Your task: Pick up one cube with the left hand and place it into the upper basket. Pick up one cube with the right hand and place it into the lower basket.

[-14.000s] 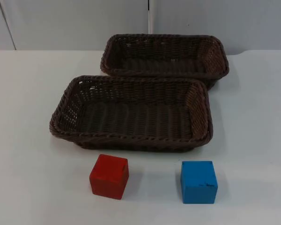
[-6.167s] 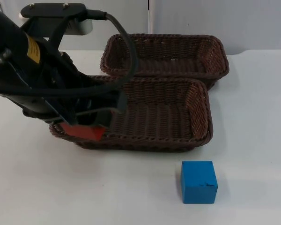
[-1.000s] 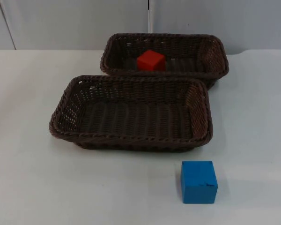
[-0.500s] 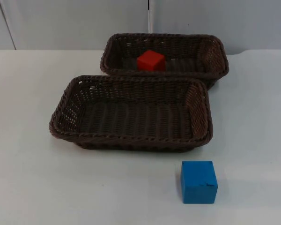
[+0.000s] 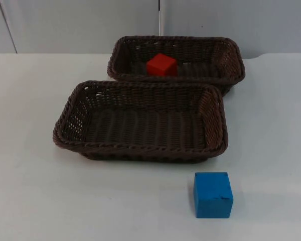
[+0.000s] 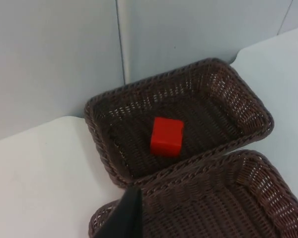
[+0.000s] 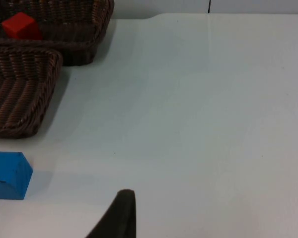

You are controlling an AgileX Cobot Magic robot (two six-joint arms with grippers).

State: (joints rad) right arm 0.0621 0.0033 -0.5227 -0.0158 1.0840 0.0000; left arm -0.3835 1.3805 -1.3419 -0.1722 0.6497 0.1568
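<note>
1. Risk lies with the blue cube (image 5: 212, 194), which sits on the white table (image 5: 30, 191) just in front of the lower basket (image 5: 140, 150), near its right corner. A sideways approach by the right gripper could, I judge, nudge the cube against the woven wall or skew it before the fingers close.
2. Release too near the rim could let the cube catch there and tip back out.
3. Right gripper (image 7: 120, 218) is over bare table, with the blue cube off to one side; I cannot tell how its jaws stand.
4. Left gripper (image 6: 124, 220) is above the baskets' shared edge, waiting; its jaw state cannot be told either.
5. Red cube (image 5: 161, 65) lies inside the upper basket (image 5: 231, 60).
6. Both baskets are dark brown wicker, rectangular, with braided rims and sloping open-weave walls. Cubes look hard, matte and sharp-edged; the blue one shows a dark scuff.
</note>
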